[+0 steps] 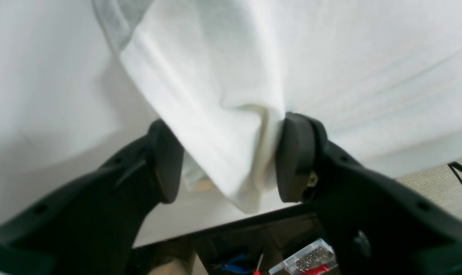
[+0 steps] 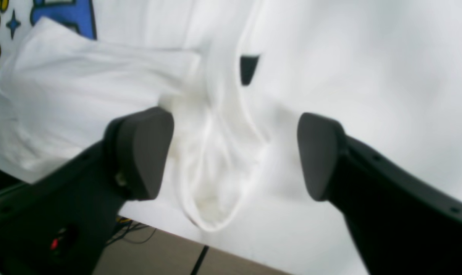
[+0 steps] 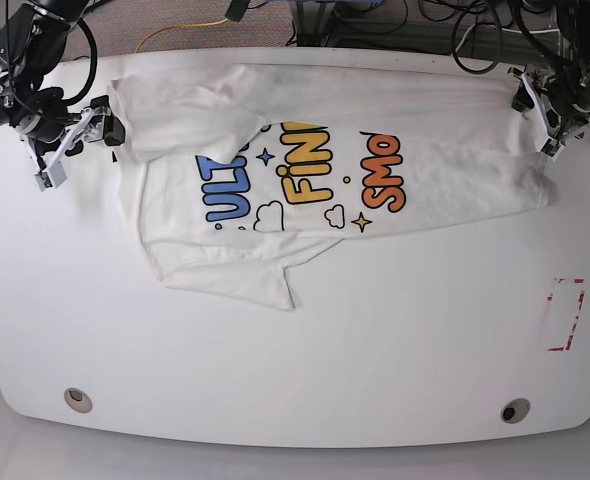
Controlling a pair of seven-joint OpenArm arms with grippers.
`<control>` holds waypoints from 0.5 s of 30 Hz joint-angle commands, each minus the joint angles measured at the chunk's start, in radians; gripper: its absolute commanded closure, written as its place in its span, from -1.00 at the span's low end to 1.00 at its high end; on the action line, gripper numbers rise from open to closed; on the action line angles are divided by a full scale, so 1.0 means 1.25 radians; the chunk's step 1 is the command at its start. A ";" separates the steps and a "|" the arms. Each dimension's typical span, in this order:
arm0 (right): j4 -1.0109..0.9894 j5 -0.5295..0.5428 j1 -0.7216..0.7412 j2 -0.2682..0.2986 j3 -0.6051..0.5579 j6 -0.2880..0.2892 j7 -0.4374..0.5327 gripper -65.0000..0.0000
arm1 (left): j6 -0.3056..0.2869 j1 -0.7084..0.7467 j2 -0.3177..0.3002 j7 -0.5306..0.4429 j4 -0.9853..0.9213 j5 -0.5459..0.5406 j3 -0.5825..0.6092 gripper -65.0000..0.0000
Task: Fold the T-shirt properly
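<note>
T-shirt (image 3: 345, 170) — hem within left hand (image 1: 227, 160)

2 matte-black grippers (image 1: 227, 160) (image 2: 235, 156) — broad rounded pads (image 2: 147, 152), small screw holes.

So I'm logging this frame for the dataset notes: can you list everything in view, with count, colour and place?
T-shirt: one, white with blue, yellow and orange letters, spread print-up across the far half of the table, one sleeve folded over near the base view's left end.
Table: one, white, fills the base view; two round holes near its front edge.
Red-and-white marked rectangle: one, on the table at the base view's right.
Cables: several, black and one yellow, on the floor behind the table.
Small clear box: one, below the table edge in the left wrist view.
Left claw: one, black, with a fold of the shirt's edge between its fingers.
Right claw: one, black, open, bunched shirt fabric between its fingers.
</note>
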 commanded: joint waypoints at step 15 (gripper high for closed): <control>0.110 0.011 -0.091 -0.088 0.008 0.001 0.006 -0.27 | 0.002 -0.007 -0.010 0.011 0.009 0.014 -0.003 -0.06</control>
